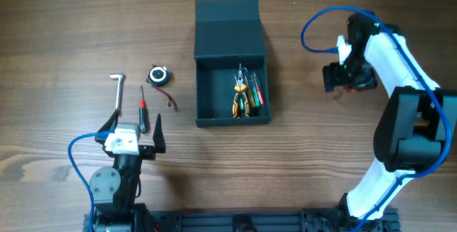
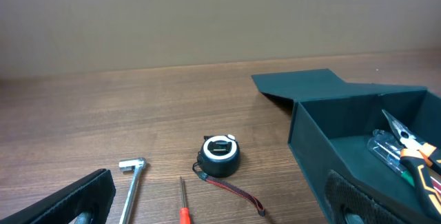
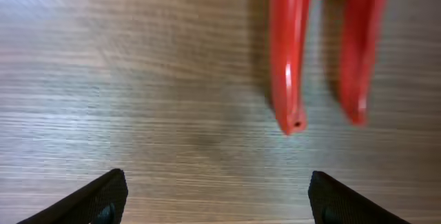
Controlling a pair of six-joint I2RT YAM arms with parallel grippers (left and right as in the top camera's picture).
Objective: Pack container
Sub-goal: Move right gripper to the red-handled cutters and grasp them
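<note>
The dark teal container (image 1: 203, 82) stands open at mid-table with its flap lid (image 1: 227, 19) folded back. Inside it lie orange-and-black pliers (image 1: 241, 98) and small screwdrivers (image 1: 255, 89). It also shows at the right of the left wrist view (image 2: 310, 134), with the pliers (image 2: 413, 148) inside. My left gripper (image 1: 136, 127) is open and empty, raised above the table just behind a red screwdriver (image 1: 142, 107). My right gripper (image 1: 333, 78) is open and empty to the right of the container. Two red tool handles (image 3: 317, 45) lie ahead of its fingers (image 3: 220, 203).
Left of the container lie a black tape measure (image 1: 158, 75) with a red strap, an L-shaped socket wrench (image 1: 116, 93) and the red screwdriver. They also show in the left wrist view: tape measure (image 2: 220, 156), wrench (image 2: 132, 176), screwdriver (image 2: 183, 207).
</note>
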